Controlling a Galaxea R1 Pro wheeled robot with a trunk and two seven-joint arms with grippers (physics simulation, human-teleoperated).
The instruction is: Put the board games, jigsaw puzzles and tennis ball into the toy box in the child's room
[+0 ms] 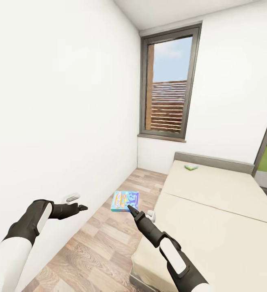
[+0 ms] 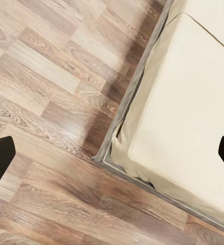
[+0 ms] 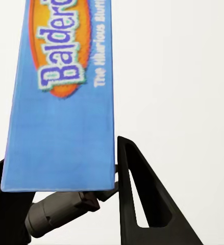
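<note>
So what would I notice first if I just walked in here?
Probably the bright blue board game pinched in the right gripper, held up in the air over the wooden floor beside the bed. Next, a little white-green game box lying far up the bed's beige mattress, below the tall window.

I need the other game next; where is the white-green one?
On the bed, at its far end near the headboard, the white-green game lies below the window.
</note>
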